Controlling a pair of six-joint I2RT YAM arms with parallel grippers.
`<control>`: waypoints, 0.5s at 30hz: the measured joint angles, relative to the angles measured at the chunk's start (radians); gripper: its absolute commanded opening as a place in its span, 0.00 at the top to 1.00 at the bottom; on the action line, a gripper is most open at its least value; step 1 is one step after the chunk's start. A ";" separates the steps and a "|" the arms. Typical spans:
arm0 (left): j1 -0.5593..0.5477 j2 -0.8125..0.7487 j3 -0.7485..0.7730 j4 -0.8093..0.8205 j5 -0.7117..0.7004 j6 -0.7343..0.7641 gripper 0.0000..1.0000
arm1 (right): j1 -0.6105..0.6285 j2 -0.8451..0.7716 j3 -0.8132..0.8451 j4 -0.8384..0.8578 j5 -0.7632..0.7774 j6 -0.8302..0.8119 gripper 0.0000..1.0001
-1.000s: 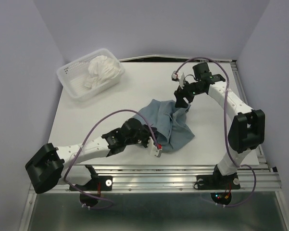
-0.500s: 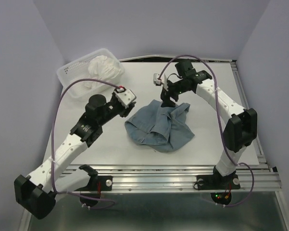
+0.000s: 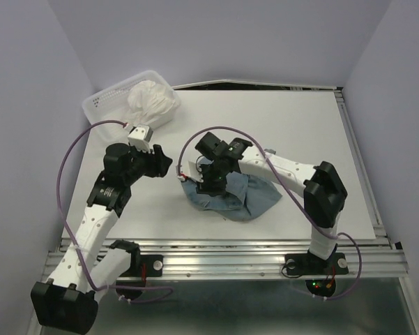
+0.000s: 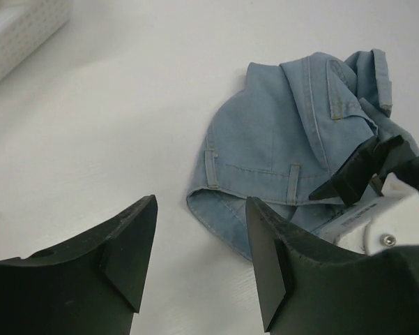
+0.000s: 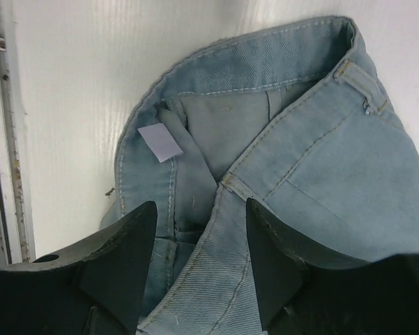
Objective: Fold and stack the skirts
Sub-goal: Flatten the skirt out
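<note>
The blue denim skirt (image 3: pixel 261 197) lies crumpled mid-worktop (image 3: pixel 300 125) — waistband gaping, a small label showing inside. The right claw (image 3: pixel 210 184) hangs over its left part, fingers spread, pinching nothing. The left claw (image 3: pixel 162 165) is spread too, above bare worktop just left of the skirt. The white skirt (image 3: pixel 153 103) sits bunched in the mesh basket (image 3: pixel 101 106) — far-left corner.

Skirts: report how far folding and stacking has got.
Nothing looks done: the blue skirt lies crumpled, the white skirt sits bunched in the basket. In hand: open right fingers hover over the blue waistband; open left fingers hang beside it. Left: both folds, then stacking.
</note>
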 measured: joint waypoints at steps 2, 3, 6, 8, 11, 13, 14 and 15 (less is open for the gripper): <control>0.030 0.005 0.000 0.001 0.021 -0.035 0.35 | 0.013 0.017 -0.002 0.005 0.060 0.010 0.43; 0.041 0.008 0.000 0.001 0.032 -0.052 0.35 | 0.013 0.027 -0.002 0.009 0.089 0.011 0.43; 0.091 0.026 0.000 0.000 0.069 -0.090 0.35 | 0.013 0.053 -0.032 0.047 0.166 0.005 0.45; 0.110 0.034 0.000 -0.002 0.087 -0.097 0.35 | 0.013 0.060 -0.069 0.062 0.210 -0.005 0.49; 0.124 0.039 0.000 -0.004 0.097 -0.092 0.35 | 0.014 0.072 -0.123 0.074 0.280 -0.023 0.52; 0.126 0.043 0.000 -0.004 0.103 -0.083 0.35 | 0.014 0.081 -0.135 0.079 0.315 -0.034 0.62; 0.133 0.047 0.000 -0.004 0.112 -0.076 0.35 | 0.014 0.083 -0.135 0.082 0.325 -0.037 0.70; 0.140 0.051 0.000 -0.004 0.123 -0.071 0.37 | 0.014 0.083 -0.135 0.084 0.334 -0.040 0.87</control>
